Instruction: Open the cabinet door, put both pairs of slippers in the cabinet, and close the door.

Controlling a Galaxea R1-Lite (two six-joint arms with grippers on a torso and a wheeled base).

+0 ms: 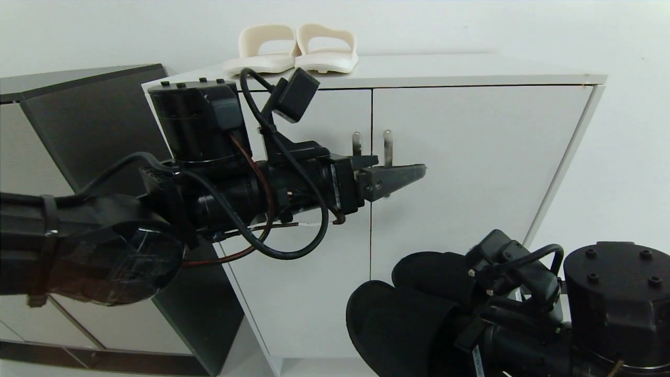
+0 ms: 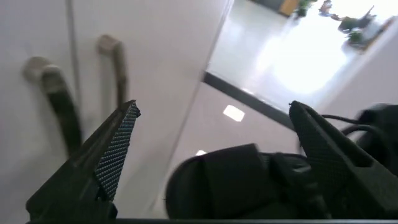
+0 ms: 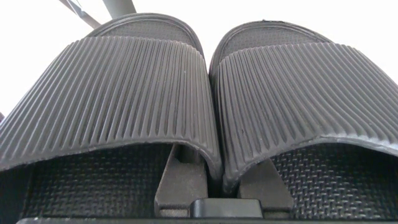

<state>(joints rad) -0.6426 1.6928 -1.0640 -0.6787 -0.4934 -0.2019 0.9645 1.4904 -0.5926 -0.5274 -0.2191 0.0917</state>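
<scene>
1. Cabinet (image 1: 471, 69) doors are both shut and the seam between them runs unbroken, so the step in hand is opening a door. No slippers are inside yet.
2. Cream pair (image 1: 293, 50) lies on the cabinet top, toward its left end, with no hand on it.
3. Black pair (image 1: 413, 303) is held side by side by the right hand (image 3: 221, 186). Its fingers are clamped on the two inner edges. The pair hangs low in front of the right door (image 1: 471, 183).
4. Left hand (image 1: 413, 172) is level with the two handles (image 1: 388, 146) at the seam, and the left wrist view shows its fingers apart. It seems to lie just past the right handle, in front of the door, but whether a finger touches the metal cannot be told.
5. Next move, as a judgement: the left hand needs to bring one handle between its open fingers and close on it. It should then pull outward along the door's hinge arc, not straight back.
6. If the right door is the one chosen, the black pair looks to be in its swing path. The right hand would do well to hold back or to the side until the door is wide open.
7. Both pairs, and the closing of the door, remain to be done.
</scene>
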